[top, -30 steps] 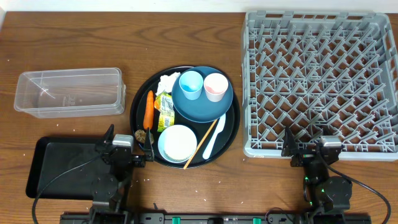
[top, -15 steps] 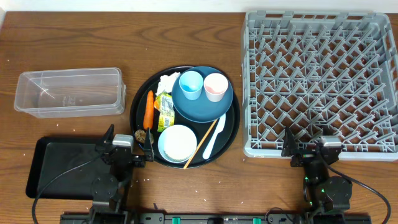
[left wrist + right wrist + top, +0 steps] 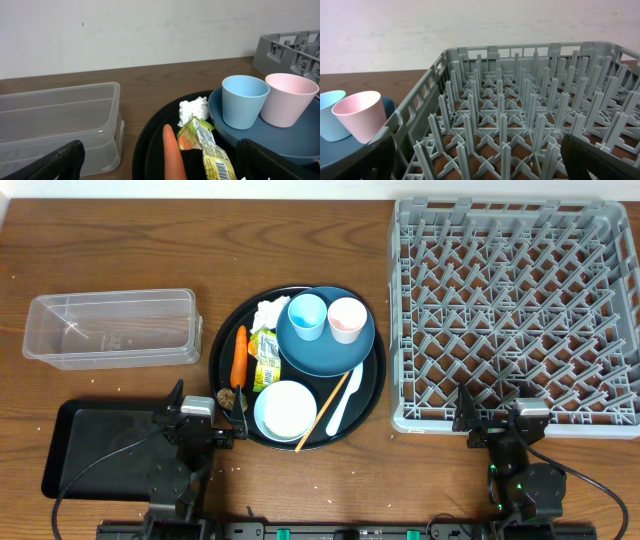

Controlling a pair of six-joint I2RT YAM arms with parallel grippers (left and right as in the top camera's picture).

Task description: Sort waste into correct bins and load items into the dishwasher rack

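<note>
Two grippers show from overhead, both spread wide. My left gripper (image 3: 208,405) has one finger over the round tray's (image 3: 372,395) rim and the other near the black tray bin's (image 3: 100,450) corner. My right gripper (image 3: 493,408) sits against the rack's (image 3: 512,202) near wall.

Left wrist: between the parted fingers (image 3: 57,162) lie the carrot (image 3: 172,150) and wrapper (image 3: 202,145). The tissue (image 3: 195,107), blue cup (image 3: 244,100) and pink cup (image 3: 289,99) are beyond them, and the clear box (image 3: 55,120) is ahead of the left finger.

Right wrist: the released fingers (image 3: 605,160) frame the rack, with the pink cup ahead of the left one.
</note>
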